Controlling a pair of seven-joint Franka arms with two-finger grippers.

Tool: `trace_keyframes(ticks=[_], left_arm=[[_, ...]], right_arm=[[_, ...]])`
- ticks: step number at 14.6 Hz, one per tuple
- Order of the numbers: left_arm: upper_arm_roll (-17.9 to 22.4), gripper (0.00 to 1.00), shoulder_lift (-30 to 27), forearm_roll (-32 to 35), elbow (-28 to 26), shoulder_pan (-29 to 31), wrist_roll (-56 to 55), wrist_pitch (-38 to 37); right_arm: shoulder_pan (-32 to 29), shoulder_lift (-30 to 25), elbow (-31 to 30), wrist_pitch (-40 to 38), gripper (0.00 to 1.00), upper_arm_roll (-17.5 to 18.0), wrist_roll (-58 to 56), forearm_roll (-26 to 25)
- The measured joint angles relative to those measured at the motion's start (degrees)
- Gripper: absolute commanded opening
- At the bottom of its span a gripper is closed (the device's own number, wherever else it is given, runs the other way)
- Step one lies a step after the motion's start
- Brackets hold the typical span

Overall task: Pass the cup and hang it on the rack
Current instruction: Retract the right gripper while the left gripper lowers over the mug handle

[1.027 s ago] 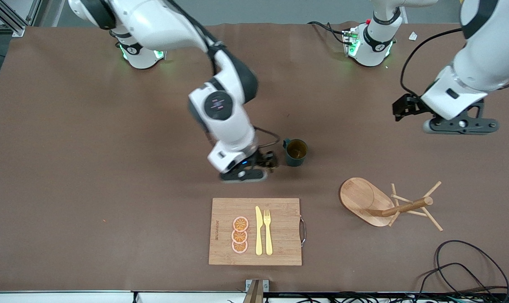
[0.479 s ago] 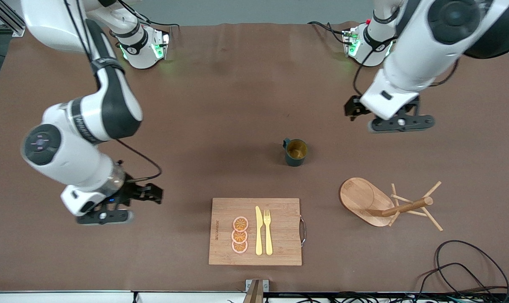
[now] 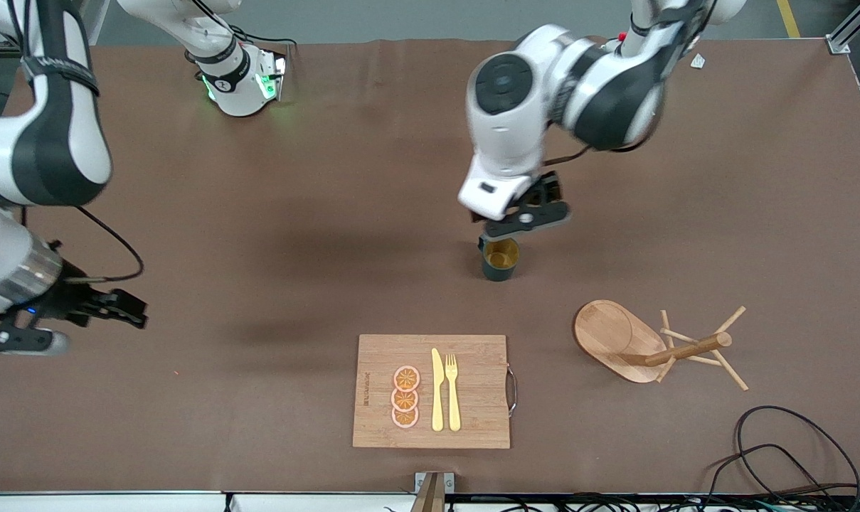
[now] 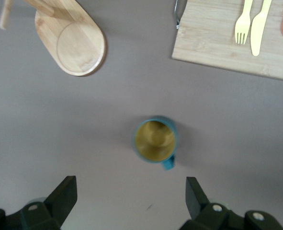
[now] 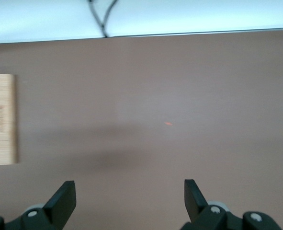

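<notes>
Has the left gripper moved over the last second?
Yes. The left gripper, open, has swung from the left arm's end of the table to just above the cup, which stands where it was.

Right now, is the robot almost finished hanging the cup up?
Not yet. The cup stands upright on the table in the middle, so the pass looks done or skipped. The left tool hangs open just above it, not gripping. The right tool waits open over bare table at its own end. Left to do: grab the cup and hang it on the rack, which is standing upright.
</notes>
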Motion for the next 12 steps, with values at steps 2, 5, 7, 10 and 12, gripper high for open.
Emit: trace_keyframes(ticks=[2,5,7,10,12], left_arm=[[-0.01,1.00,3.94,4.60,0.01,-4.59,-9.00,1.09],[0.03,1.00,7.78,10.09,-1.41,-10.06,-24.69,0.81],[-0.01,1.00,10.61,15.98,-3.51,-12.96,-38.95,0.77],[-0.01,1.00,14.50,21.10,-5.61,-16.23,-52.80,0.81],[-0.01,1.00,15.08,24.37,-7.23,-17.06,-54.63,0.86]], right_arm=[[-1.61,-4.97,-2.17,-2.93,1.00,0.01,-1.21,-0.82],[-2.31,-12.66,-7.01,-4.65,1.00,0.05,-1.89,-1.08],[-2.36,-16.85,-10.57,-4.71,1.00,0.11,-1.90,-1.08],[-2.54,-20.32,-12.72,-5.63,1.00,0.14,-1.88,-1.08],[-2.59,-20.92,-12.78,-8.14,1.00,0.58,-1.88,-0.98]])
